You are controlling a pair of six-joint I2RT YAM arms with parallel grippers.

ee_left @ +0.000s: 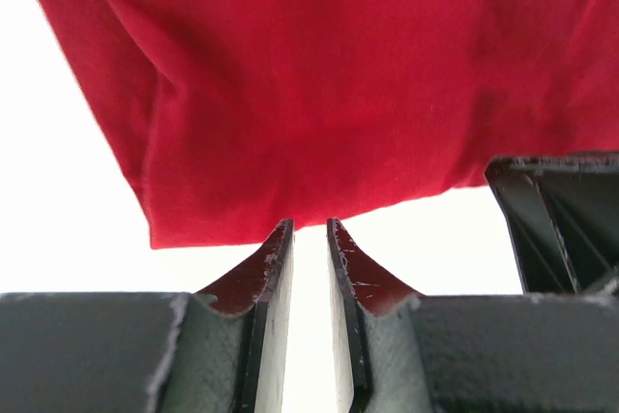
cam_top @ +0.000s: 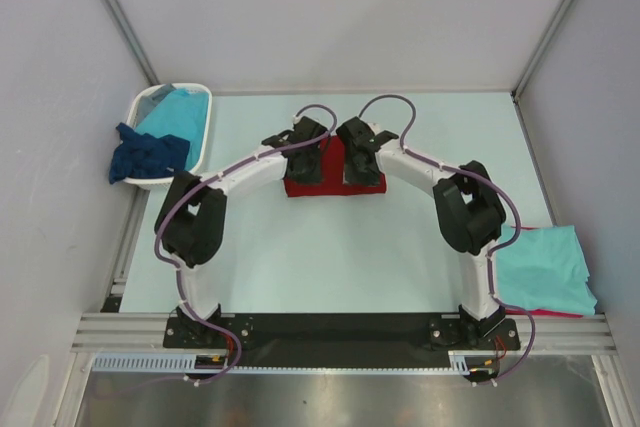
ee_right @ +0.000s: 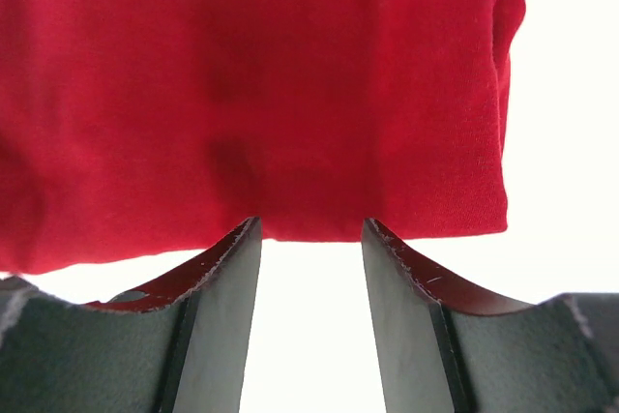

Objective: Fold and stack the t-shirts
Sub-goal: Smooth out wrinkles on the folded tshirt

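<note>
A dark red t-shirt [cam_top: 334, 185] lies folded into a small rectangle at the middle of the table. Both grippers hang over it side by side, the left gripper [cam_top: 305, 177] above its left half and the right gripper [cam_top: 362, 177] above its right half. In the left wrist view the left gripper [ee_left: 309, 225] is open by a narrow gap, its tips at the near hem of the red t-shirt [ee_left: 319, 94] with only table between them. In the right wrist view the right gripper [ee_right: 309, 224] stands open wider at the hem of the same shirt [ee_right: 251, 84], holding nothing.
A white basket [cam_top: 204, 132] at the back left holds a turquoise t-shirt [cam_top: 180, 110], and a dark navy t-shirt [cam_top: 148, 155] hangs over its near rim. At the right front edge a folded turquoise t-shirt [cam_top: 542, 267] lies on a red one [cam_top: 560, 313]. Grey walls enclose the table.
</note>
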